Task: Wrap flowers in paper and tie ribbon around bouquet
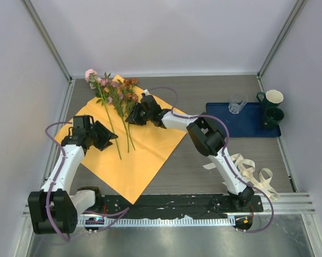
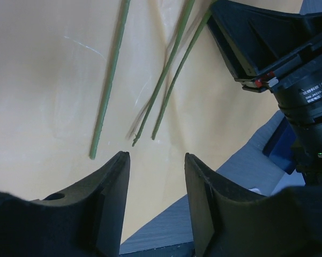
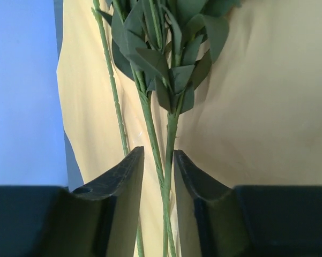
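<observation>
Right end effector (image 3: 158, 154) is straddling stems of the flowers (image 3: 166, 75), jaws slightly apart, not pinching, prob. leaving them diagonal on the paper (image 1: 142, 160) for rolling. Left end effector (image 2: 155, 156), spread & empty, is hovering nearby. Ribbon (image 1: 252, 170) is waiting on the counter (image 1: 203, 160).

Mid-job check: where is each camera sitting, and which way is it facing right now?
Top external: above, behind the robot, looking down on the table; left arm and right arm show.
Left wrist: on the left gripper, facing the paper at the flowers' stem ends; own fingers show, plus the right gripper.
Right wrist: looking along the flowers; own fingers straddle the stems.
Shared: both wrist views see the stems on the paper.
</observation>
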Available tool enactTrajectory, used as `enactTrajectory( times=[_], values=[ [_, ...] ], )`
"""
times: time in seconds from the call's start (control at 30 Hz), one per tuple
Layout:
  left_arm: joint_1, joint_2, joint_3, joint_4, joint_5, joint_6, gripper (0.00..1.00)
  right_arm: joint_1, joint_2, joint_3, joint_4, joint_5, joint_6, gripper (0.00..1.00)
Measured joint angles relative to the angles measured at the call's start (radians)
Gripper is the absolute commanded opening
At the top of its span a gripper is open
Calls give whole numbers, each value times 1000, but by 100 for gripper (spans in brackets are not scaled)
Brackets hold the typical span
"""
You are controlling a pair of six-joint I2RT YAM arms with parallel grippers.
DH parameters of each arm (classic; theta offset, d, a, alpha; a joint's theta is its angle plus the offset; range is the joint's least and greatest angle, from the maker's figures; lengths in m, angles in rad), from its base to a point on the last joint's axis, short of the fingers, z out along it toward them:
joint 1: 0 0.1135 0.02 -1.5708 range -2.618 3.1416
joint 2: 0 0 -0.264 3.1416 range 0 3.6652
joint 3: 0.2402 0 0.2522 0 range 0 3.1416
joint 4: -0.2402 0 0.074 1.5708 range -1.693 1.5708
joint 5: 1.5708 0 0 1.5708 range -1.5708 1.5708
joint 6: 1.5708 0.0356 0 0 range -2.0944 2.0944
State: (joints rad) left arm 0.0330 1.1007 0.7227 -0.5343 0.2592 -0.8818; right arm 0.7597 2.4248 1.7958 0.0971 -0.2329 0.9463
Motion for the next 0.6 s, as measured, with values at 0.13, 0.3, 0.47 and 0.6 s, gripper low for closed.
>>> enactTrajectory(
  times=[0.13, 0.3, 0.47, 0.6],
  values=[
    [-1, -40, -12, 0, 17, -10, 26, 1, -5, 8, -45, -6, -48, 41],
    [-38, -74, -76, 7, 31, -36, 23, 6, -57, -47, -110, -34, -115, 43],
    [-120, -109, -174, -1, 1, -82, 19, 21, -158, -160, -117, -43, -144, 41],
    [-129, -129, -220, -8, -31, -117, 9, 48, -169, -177, -90, -47, -151, 37]
  ],
)
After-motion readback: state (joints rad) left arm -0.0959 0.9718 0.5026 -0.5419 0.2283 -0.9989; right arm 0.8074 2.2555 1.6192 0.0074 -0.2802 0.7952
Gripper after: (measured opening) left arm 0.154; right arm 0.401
